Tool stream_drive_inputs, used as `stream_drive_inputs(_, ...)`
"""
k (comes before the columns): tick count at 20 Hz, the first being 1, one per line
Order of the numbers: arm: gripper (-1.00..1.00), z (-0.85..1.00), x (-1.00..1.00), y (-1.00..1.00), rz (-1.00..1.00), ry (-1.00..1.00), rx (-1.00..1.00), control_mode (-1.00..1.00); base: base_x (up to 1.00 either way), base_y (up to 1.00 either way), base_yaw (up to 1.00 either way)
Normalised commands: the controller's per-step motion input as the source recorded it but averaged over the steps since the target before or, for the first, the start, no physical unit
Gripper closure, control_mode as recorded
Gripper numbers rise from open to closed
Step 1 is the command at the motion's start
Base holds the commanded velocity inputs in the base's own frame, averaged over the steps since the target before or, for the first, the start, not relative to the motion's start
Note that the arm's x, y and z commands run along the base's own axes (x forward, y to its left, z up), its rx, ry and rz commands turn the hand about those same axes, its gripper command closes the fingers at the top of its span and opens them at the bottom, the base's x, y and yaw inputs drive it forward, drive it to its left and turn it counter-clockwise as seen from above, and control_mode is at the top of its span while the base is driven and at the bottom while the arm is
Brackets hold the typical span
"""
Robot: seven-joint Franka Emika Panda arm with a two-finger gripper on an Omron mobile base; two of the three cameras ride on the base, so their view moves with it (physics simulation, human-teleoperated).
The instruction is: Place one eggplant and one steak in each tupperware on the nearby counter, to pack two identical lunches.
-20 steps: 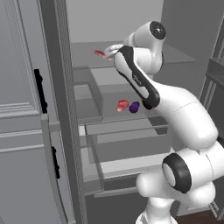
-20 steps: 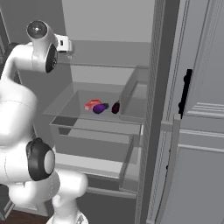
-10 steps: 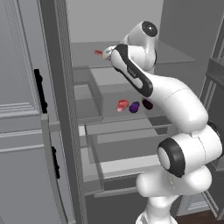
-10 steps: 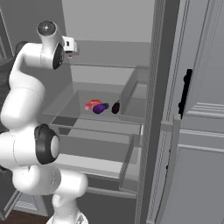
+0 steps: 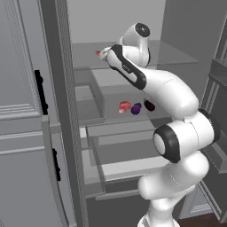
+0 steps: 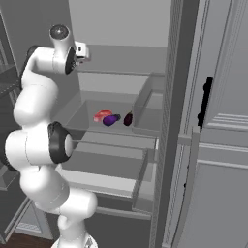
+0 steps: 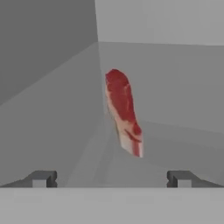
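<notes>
I've got the base parked at the open fridge; going left to right in the left base view: grey cabinet door at far left, then the fridge's upper glass shelf (image 5: 177, 53) with a steak (image 5: 98, 53) on its left part, the gripper (image 5: 103, 54) just beside it on the right; lower down, on the lower shelf (image 6: 87, 111), a second steak (image 5: 124, 106), then a purple eggplant (image 5: 136, 108), then a darker eggplant (image 5: 149, 105), close together in a row; same three show in the right base view

hand view: the upper steak (image 7: 124, 111) sits dead ahead, centred between the two fingertips (image 7: 42, 178) and beyond them, not touching; fingers are spread wide with nothing between them; gap looks wider than the steak's narrow side

my read on handling: raw slab, soft and floppy, likely slick, light; it will sag if pinched at one end; I'd take it across the narrow width near the middle, where the red meat is thickest, not on the pale fatty end nearer the fingers; lies flat on glass, so the fingers need to straddle it low

step in hand looks like the approach to the first steak; nothing packed yet as far as I can judge; tupperware and counter aren't in front of me
</notes>
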Motion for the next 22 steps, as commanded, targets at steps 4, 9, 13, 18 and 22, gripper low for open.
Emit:
stream_drive_inputs(4,-1.0,-0.01,0.5,0.0,0.0,0.06,0.0,-1.0,0.0,0.0,0.0)
stream_drive_inputs(9,-1.0,-0.03,0.4,0.0,0.0,0.06,0.0,-1.0,0.0,0.0,0.0)
stream_drive_inputs(13,-1.0,-0.19,0.2,0.01,0.0,0.02,0.0,-1.0,0.0,0.0,0.0)
stream_drive_inputs(18,-1.0,-0.32,0.05,0.08,0.0,0.0,-0.02,-1.0,0.0,0.0,0.0)
stream_drive_inputs(22,1.0,-0.62,-0.02,0.07,0.0,0.0,-0.04,-1.0,0.0,0.0,0.0)
